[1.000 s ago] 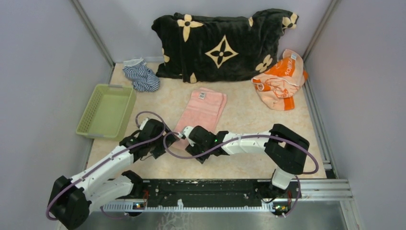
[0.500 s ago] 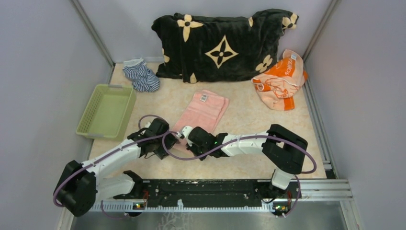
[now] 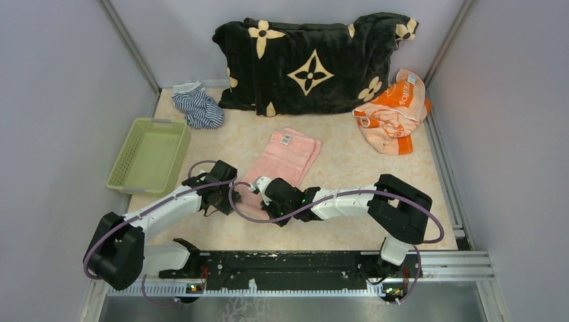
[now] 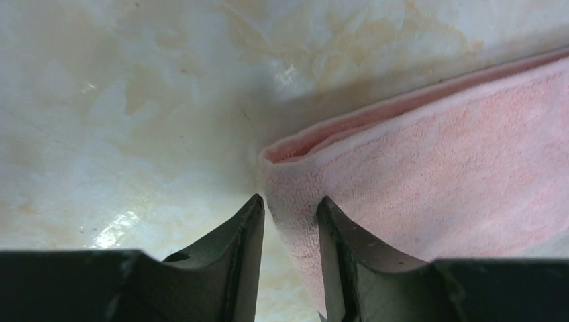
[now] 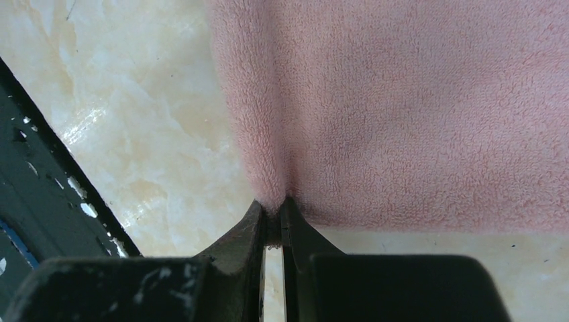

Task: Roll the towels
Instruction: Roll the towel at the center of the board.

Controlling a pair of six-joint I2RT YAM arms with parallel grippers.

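Right gripper point(image 5: 272, 215) is clamping the near edge of the pink towel point(image 3: 288, 154) lying mid-table; left gripper point(image 4: 290, 228) is straddling its near-left corner, jaws apart — not yet gripping. Rolling is just starting: left needs to clamp, then both turn the edge over evenly. Marbled table point(image 3: 335, 161) is looking slick; orange towel point(image 3: 392, 114) is lying crumpled far right.

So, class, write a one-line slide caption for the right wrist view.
Right hand pinching the edge of the pink towel on the marbled tabletop.
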